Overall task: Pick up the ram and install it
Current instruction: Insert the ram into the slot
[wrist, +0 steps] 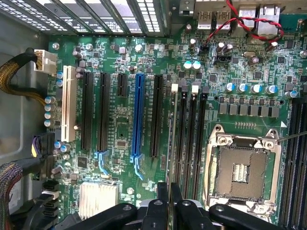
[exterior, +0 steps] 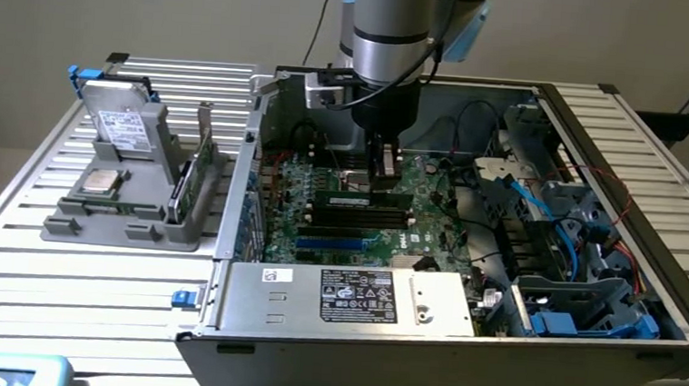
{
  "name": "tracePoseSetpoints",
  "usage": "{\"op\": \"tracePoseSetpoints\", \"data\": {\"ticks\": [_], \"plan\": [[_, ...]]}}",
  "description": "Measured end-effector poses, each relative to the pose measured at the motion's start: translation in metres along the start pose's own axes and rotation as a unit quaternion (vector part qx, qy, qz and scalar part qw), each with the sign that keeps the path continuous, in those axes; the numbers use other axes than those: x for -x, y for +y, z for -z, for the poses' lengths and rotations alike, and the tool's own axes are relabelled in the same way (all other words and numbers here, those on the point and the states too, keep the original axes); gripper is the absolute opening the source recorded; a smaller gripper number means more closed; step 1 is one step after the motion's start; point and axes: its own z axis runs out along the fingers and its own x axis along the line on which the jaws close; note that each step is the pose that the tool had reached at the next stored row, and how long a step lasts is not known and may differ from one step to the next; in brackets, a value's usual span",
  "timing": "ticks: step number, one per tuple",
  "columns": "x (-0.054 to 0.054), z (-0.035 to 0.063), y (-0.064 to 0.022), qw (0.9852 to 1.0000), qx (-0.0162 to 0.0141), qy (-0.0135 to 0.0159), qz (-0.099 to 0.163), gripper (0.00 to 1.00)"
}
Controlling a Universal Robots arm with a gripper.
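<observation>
Well off from the claw, toward the exterior view's left and outside the computer case, a grey holder sits on the slatted table. It carries a silver drive, a square processor chip and, on the side nearer the claw, a green expansion card standing on edge.

Closer in is the open computer case, with the motherboard flat on its floor. The claw hangs straight down from the arm into the case, over the middle of the board. Its fingers are drawn nearly together, clamped on the top edge of the ram. The ram stands on its long edge directly beneath them, at the row of black memory slots.

In the wrist view the claw pinches the ram, which appears edge-on as a thin line running along the slot with the white latch. Whether it is seated I cannot tell. On one side of that line lies the blue slot; on the other is the bare processor socket.

Nearer the camera than the claw sits the labelled power supply. Beyond the claw, toward the exterior view's right, are cables and the drive bays.
</observation>
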Motion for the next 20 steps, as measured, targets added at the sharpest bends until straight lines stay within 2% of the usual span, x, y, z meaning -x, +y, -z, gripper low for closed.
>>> {"op": "tracePoseSetpoints", "data": {"ticks": [20], "plan": [[0.0045, -0.0091, 0.0009, 1.0000, 0.0000, 0.0001, 0.000, 0.14]]}}
